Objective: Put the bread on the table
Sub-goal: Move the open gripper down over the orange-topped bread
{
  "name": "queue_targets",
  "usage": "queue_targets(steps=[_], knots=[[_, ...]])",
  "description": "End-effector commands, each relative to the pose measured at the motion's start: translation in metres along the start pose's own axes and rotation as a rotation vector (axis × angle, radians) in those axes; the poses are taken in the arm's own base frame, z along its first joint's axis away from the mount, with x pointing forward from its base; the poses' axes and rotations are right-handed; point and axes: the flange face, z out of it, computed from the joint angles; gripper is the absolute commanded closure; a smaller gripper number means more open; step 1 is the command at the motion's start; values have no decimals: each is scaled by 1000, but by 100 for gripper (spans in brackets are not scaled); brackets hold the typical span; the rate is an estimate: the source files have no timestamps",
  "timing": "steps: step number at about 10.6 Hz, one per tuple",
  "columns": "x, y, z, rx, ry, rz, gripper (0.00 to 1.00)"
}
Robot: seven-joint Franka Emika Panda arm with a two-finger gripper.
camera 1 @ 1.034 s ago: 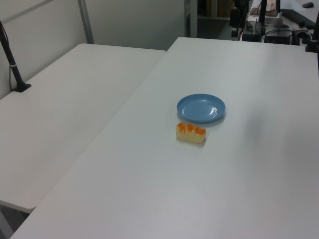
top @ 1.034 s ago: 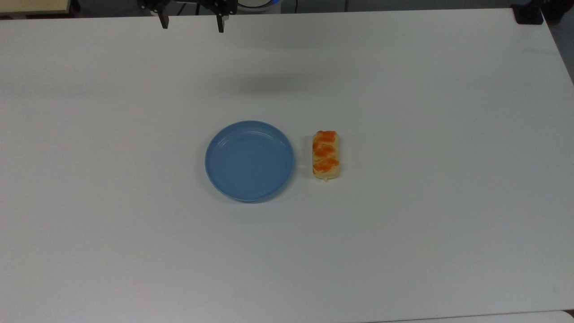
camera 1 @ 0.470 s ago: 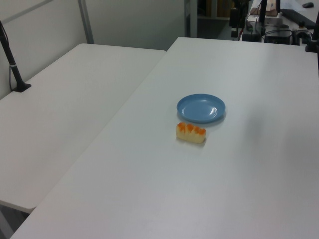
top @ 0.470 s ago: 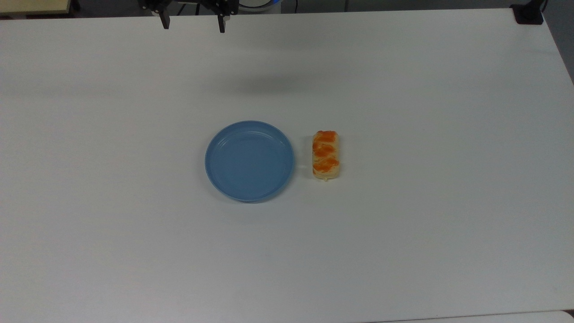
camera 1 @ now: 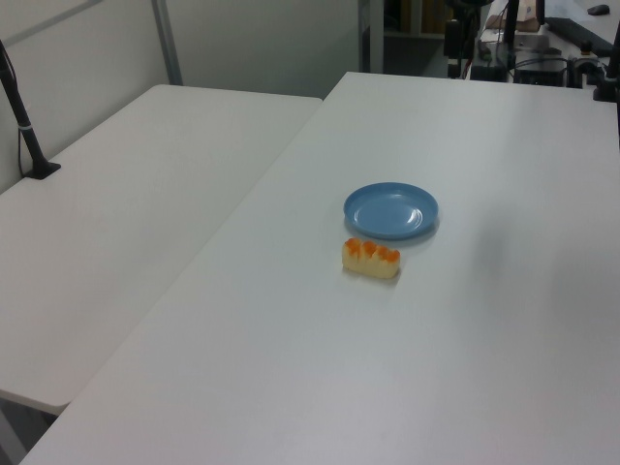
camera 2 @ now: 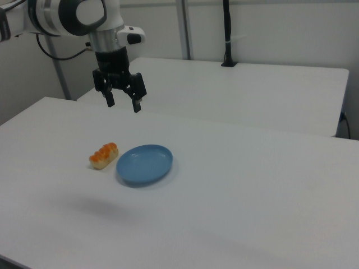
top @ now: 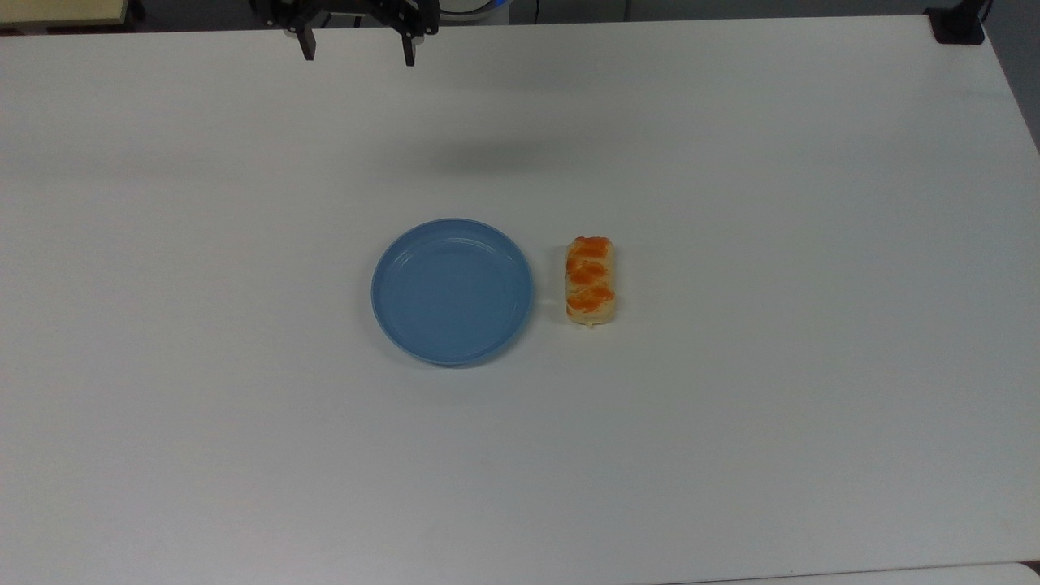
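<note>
Moved: claw (top: 357, 48) edges slightly into the top view, spread, empty.
Bread (top: 591, 281): already on worktop (top: 812, 325), beside plate (top: 452, 291).

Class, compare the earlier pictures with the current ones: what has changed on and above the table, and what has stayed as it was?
The gripper, open and holding nothing, has shifted slightly in the top view, a little toward the top view's right and lower in the picture. Nothing was grasped or released. The bread lies on the table beside the blue plate, and neither has moved.
</note>
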Motion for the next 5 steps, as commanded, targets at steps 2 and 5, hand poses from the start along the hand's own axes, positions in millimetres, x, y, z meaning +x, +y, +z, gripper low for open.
queue_targets(steps=[2, 5], knots=[[16, -29, 20, 25, 9, 21, 0], [32, -72, 49, 18, -1, 25, 0]])
